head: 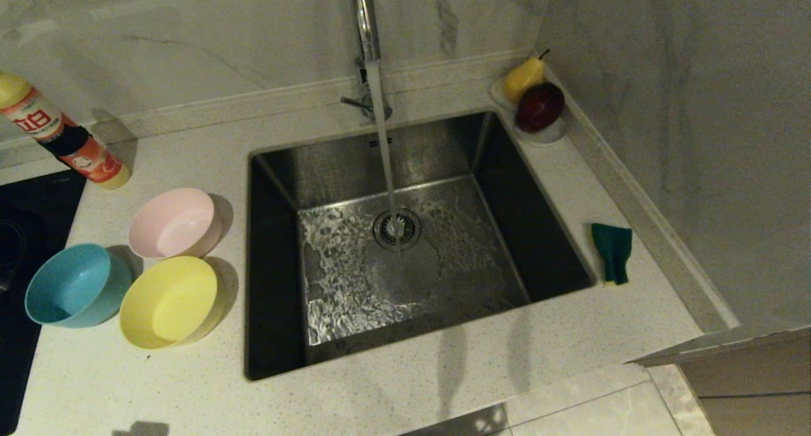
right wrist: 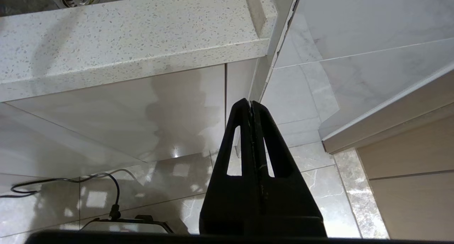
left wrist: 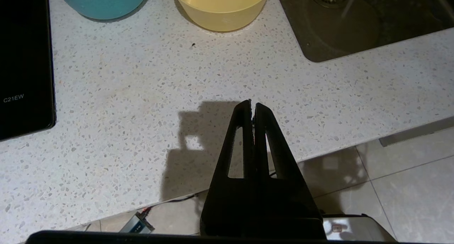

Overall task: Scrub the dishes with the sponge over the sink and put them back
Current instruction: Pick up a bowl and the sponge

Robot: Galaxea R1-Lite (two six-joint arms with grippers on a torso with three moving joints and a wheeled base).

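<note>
Three bowls stand upright on the counter left of the sink [head: 507, 170]: a pale pink one [head: 174, 224], a yellow one [head: 168, 301] and a light blue one [head: 75, 285]. Right of the sink lies the sponge [head: 613, 252], dark green face up. Water runs from the chrome tap [head: 366, 30] onto the drain [head: 396, 228]. Neither arm shows in the head view. My left gripper [left wrist: 252, 104] is shut and empty above the counter's front edge, short of the yellow bowl [left wrist: 221, 6] and blue bowl [left wrist: 103, 1]. My right gripper [right wrist: 250, 103] is shut and empty, below the counter's front edge.
A detergent bottle [head: 60, 135] leans at the back left beside a black cooktop [head: 22, 233]. A small white dish [head: 538, 132] with a pear and a dark red fruit sits in the back right corner. A marble wall [head: 684, 138] closes the right side.
</note>
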